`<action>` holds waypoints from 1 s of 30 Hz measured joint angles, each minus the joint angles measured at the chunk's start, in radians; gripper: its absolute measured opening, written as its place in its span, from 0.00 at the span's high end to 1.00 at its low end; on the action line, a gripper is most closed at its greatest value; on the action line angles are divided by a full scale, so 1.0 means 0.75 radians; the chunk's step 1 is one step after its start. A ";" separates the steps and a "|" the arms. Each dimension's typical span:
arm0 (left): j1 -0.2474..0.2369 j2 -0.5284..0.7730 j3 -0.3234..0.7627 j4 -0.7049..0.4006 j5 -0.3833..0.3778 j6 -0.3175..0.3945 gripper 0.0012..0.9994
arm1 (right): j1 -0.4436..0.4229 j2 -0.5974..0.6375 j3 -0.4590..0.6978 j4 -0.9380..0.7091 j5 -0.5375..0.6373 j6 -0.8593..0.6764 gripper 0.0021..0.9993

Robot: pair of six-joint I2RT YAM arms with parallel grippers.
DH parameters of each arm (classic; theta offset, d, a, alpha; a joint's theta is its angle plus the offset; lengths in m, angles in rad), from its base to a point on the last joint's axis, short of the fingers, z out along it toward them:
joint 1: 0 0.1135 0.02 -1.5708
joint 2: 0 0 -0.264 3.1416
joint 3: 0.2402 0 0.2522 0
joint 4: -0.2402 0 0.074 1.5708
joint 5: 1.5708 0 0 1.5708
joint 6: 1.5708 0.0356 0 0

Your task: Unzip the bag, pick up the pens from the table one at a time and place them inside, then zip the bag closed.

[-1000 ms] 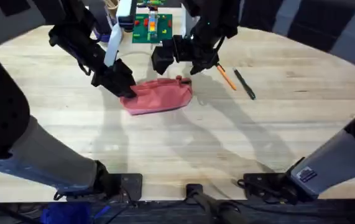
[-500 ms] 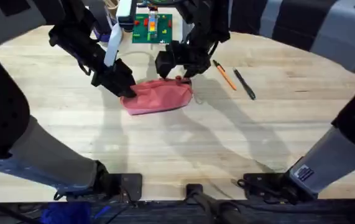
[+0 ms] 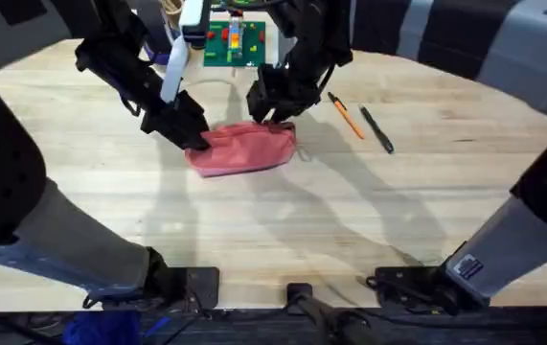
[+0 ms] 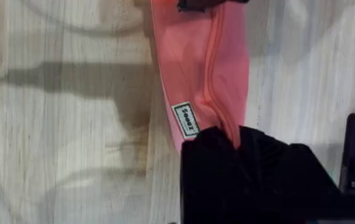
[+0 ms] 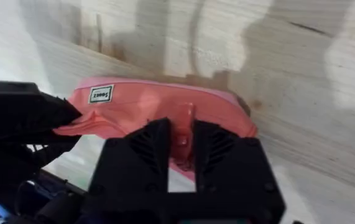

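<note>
On the pale plank wooden table [image 3: 254, 220], the orange pen [image 3: 348, 118] and black pen [image 3: 377, 130] lie right of the pink-red fabric pouch [image 3: 244, 149].

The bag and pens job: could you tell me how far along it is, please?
Nothing is finished: the bag looks zipped. In hand: the left gripper pinches its end while the right gripper straddles the zipper pull. Left: both pens lie on the table.

Bag [image 4: 205, 68] end hidden under black fingers [image 4: 245, 168]; zipper pull between fingers [image 5: 149, 155], half covered.
</note>
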 joint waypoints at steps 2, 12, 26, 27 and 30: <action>0.000 0.000 0.000 0.000 0.000 0.000 0.96 | 0.000 0.000 0.000 0.000 -0.010 0.000 0.86; 0.000 0.000 0.000 -0.001 0.000 0.000 0.96 | -0.001 0.000 0.000 -0.006 -0.012 0.000 0.97; 0.000 0.000 0.000 0.001 0.001 0.000 0.96 | -0.011 -0.087 0.006 -0.024 -0.036 -0.098 0.97; 0.000 0.000 0.000 0.001 0.001 0.000 0.96 | -0.011 -0.098 0.009 -0.027 -0.040 -0.101 0.97; 0.000 0.000 0.000 0.001 0.001 0.000 0.96 | -0.011 -0.112 0.017 -0.028 -0.048 -0.104 0.97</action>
